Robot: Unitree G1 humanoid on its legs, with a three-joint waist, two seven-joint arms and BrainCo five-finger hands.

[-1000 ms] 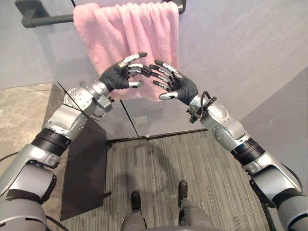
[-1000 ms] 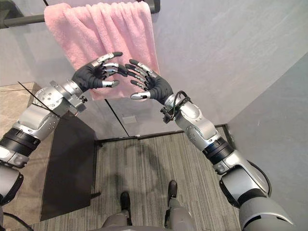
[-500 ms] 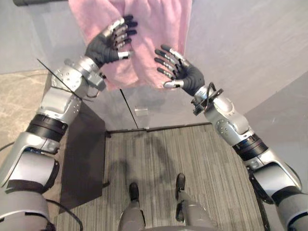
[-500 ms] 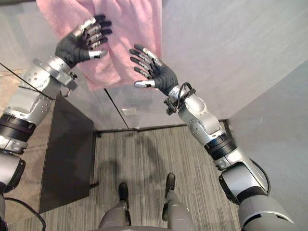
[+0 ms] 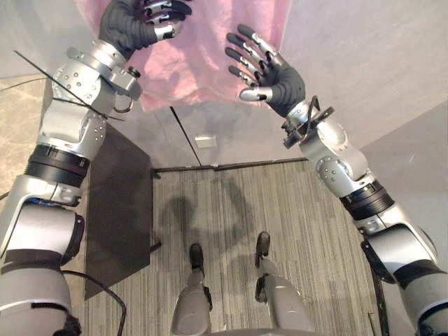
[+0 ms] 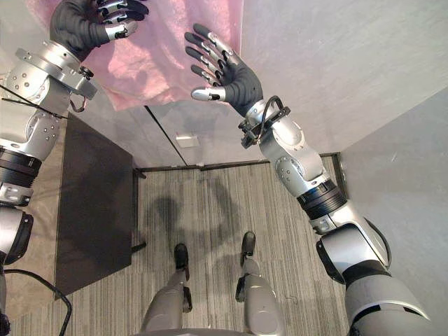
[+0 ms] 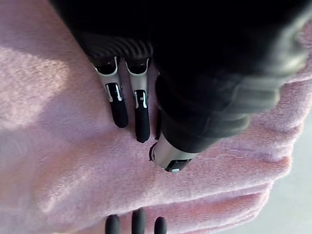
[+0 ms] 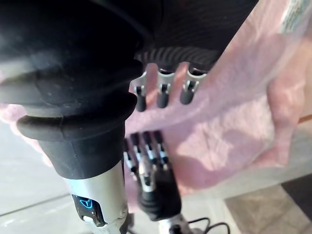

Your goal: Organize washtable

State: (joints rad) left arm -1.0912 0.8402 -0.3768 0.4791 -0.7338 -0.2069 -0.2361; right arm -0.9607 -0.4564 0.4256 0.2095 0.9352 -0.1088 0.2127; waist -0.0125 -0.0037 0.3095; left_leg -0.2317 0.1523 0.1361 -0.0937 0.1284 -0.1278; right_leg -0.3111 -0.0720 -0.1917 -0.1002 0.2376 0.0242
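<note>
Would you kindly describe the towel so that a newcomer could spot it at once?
Look at the grey wall ahead. The towel hangs high on it, behind the raised left hand and right hand. It alone is pink and fluffy amid plain grey.

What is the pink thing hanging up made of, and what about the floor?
The pink towel looks like soft, fluffy terry cloth: its surface is fuzzy and it hangs in folds. The floor seems to be grey carpet, matte with fine stripes, though it could be a ribbed mat.
</note>
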